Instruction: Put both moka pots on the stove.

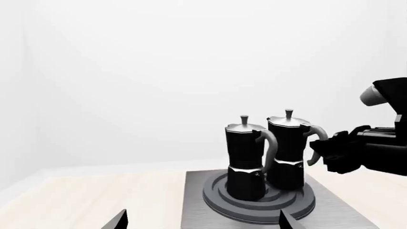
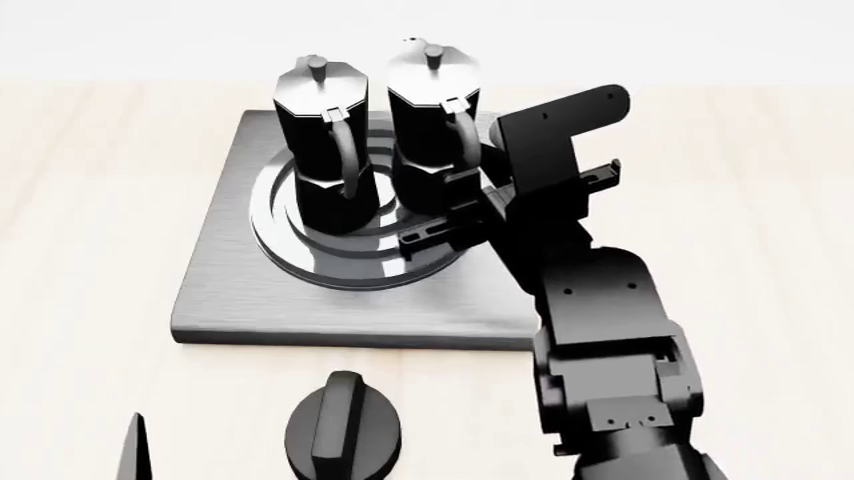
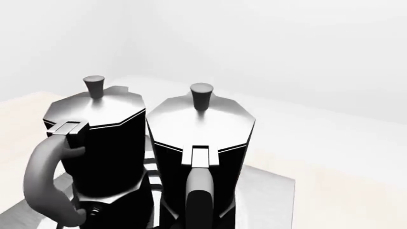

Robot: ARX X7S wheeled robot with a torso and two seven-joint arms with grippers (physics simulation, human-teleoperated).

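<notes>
Both moka pots stand upright on the round burner of the stove (image 2: 227, 300), close side by side. The left moka pot (image 2: 324, 150) turns its curved handle toward the robot. The right moka pot (image 2: 430, 125) has the right pincer (image 2: 461, 200) at its handle; whether that pincer grips the handle cannot be told. The stove lies on the pale wooden worktop (image 2: 80, 200), with a ridged black knob (image 2: 344, 428) near its front edge. The left pincer (image 1: 200, 220) shows only two dark fingertips, set wide apart and holding nothing.
</notes>
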